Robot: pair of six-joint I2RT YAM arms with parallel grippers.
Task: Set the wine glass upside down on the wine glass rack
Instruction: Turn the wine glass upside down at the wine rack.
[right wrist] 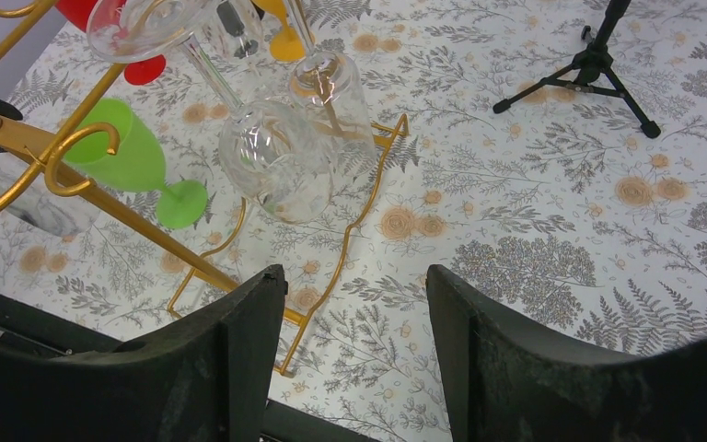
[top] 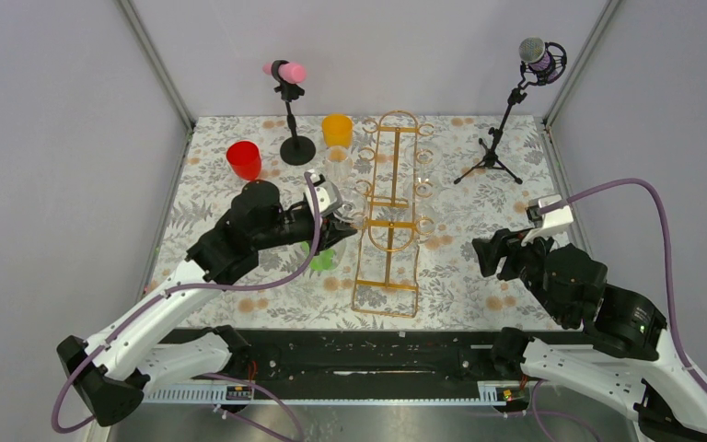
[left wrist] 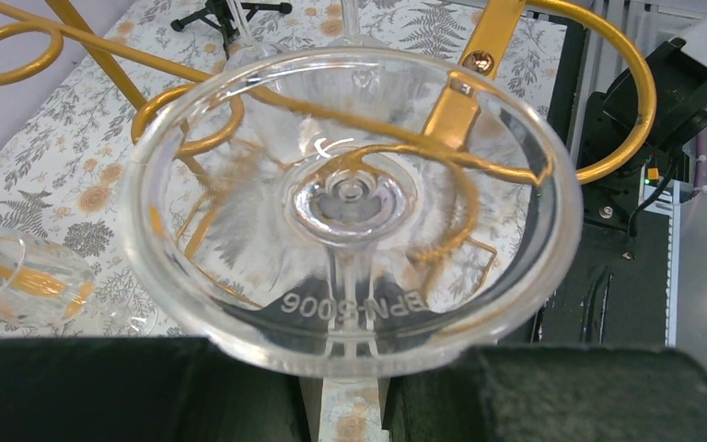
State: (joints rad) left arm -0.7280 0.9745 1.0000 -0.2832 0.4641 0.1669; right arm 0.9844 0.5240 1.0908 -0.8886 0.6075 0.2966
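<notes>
Left gripper (left wrist: 343, 396), clenched on the stem of the wine glass (left wrist: 350, 198), holds it bowl-down with the foot close to the wine glass rack (left wrist: 483, 46). If the stem misses its slot there, or the grip loosens early, the glass could fall or shove the thin rack. Farther off, the right gripper (right wrist: 354, 359) hangs spread and empty.

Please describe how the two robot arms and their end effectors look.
The left arm and right arm have white lower links and black upper joints. A purple cable runs along each to a white box at the wrist. The left end effector and right end effector each have two blocky black fingers.
</notes>
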